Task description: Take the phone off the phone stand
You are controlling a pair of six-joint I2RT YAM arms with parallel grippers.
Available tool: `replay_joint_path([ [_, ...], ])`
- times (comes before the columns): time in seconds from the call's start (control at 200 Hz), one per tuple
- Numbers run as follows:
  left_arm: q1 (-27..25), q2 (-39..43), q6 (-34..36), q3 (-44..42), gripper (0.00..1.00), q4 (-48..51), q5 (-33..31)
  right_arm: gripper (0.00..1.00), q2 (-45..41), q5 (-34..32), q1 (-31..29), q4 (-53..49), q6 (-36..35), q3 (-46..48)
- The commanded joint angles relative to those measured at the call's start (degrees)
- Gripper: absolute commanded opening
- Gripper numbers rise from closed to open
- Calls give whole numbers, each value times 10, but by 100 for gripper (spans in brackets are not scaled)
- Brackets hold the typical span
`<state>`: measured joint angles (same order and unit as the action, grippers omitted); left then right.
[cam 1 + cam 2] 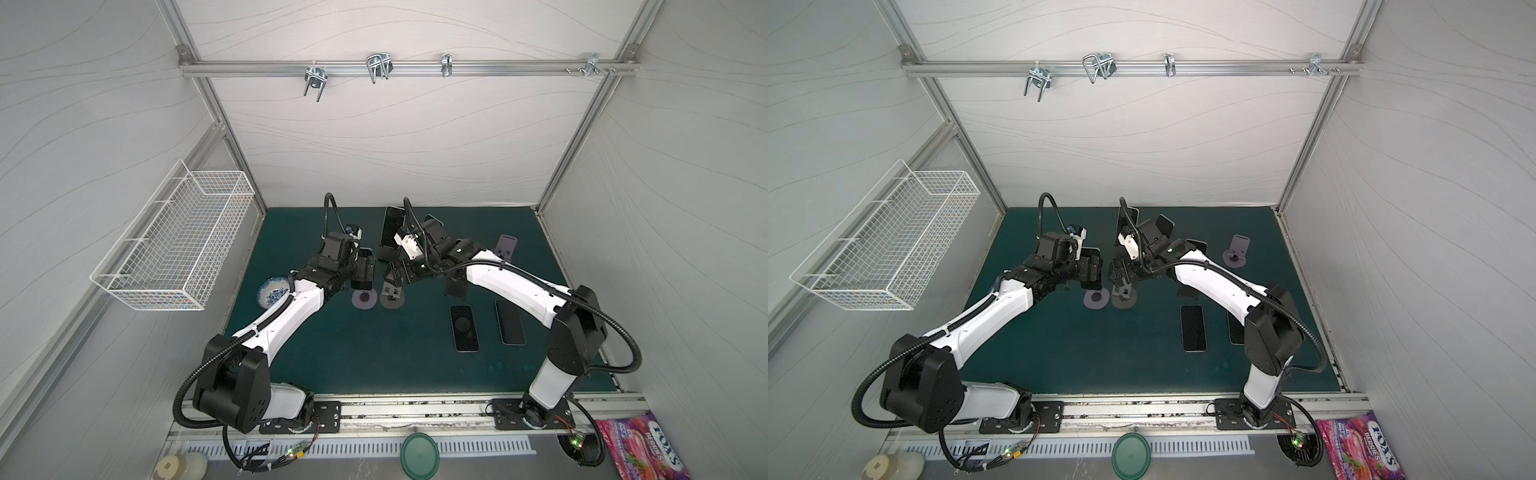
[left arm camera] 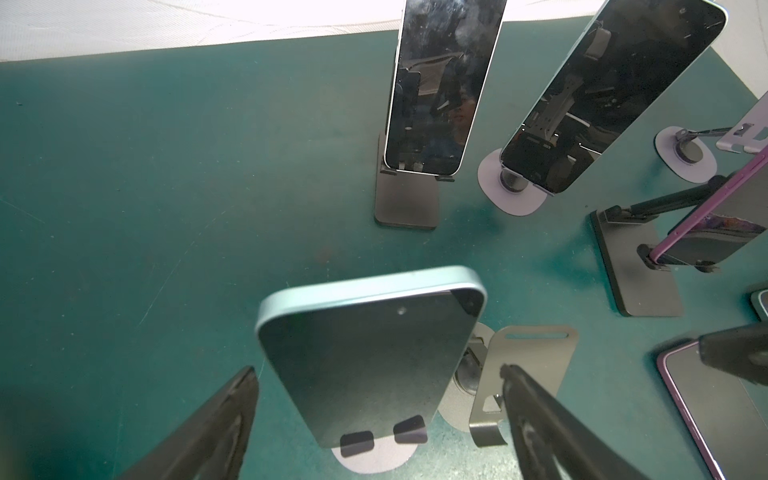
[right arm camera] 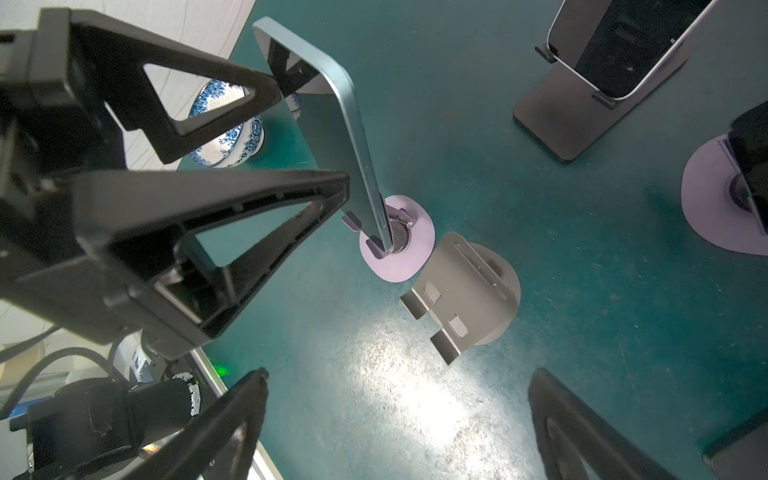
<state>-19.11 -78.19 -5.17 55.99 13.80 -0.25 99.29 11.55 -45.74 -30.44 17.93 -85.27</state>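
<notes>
While the left gripper (image 2: pixel 377 370) hangs with its two black fingers (image 2: pixel 216 424) spread apart, the phone (image 2: pixel 365 357) stands right between them. One long edge is close to each finger. The fingers are not squeezing it, and I cannot tell if a tip touches an edge.

The phone sits on its short bottom end in the phone stand (image 3: pixel 399 262). Its long side goes up from the stand and leans back a little. Its dark glass face is turned to the left gripper, and its top end is the end nearer the palm.

The phone has a smooth, pale blue-green rim with round corners, and its glass is shiny. The phone stand is light purple, with a flat round foot and two little hooks that hold the phone's bottom end.

Just past one finger of the left gripper stands a gray stand (image 3: pixel 465 291). It is a bent metal plate with a long slot. The right gripper (image 3: pixel 398 376) hovers near it with its fingers wide apart and only the green mat (image 3: pixel 582 291) between them. The mat looks rough and scuffed.

Behind the left gripper sits a blue and white bowl (image 3: pixel 226 129). I cannot tell what is in it. Farther out past the fingertips, a dark stand (image 2: pixel 407 203) holds another phone (image 2: pixel 440 91) upright.
</notes>
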Motion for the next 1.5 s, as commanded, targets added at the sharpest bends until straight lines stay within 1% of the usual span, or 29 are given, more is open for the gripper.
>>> replay_joint_path([
  [0.0, 3, -6, -2, 31, 92, -17, -4, 99, 11, 9, 1, 1, -14, -20],
  [0.17, 4, -4, 0, 29, 92, -17, -5, 98, 16, -2, 1, -6, -21, -24],
  [0.36, 3, -6, 0, 26, 92, -19, -4, 92, 28, -1, 10, -3, -28, -19],
  [0.425, 3, -6, 1, 26, 92, -19, -5, 88, 35, -1, 14, -2, -31, -20],
  [0.54, 3, -6, 2, 24, 92, -19, -6, 79, 45, -2, 25, 5, -46, -20],
  [0.58, 3, -5, 2, 23, 92, -20, -5, 77, 49, 3, 30, 8, -53, -20],
  [0.805, 3, -1, 4, 17, 92, -20, -8, 74, 82, 35, 49, 17, -109, -38],
  [1.02, 3, 1, 5, 16, 92, -19, -16, 72, 109, 61, 50, 13, -174, -58],
  [1.195, 3, 1, 5, 16, 92, -17, -16, 67, 130, 98, 50, 19, -203, -69],
  [1.495, 3, 4, 2, 14, 92, -13, -21, 64, 162, 140, 55, 10, -228, -90],
])
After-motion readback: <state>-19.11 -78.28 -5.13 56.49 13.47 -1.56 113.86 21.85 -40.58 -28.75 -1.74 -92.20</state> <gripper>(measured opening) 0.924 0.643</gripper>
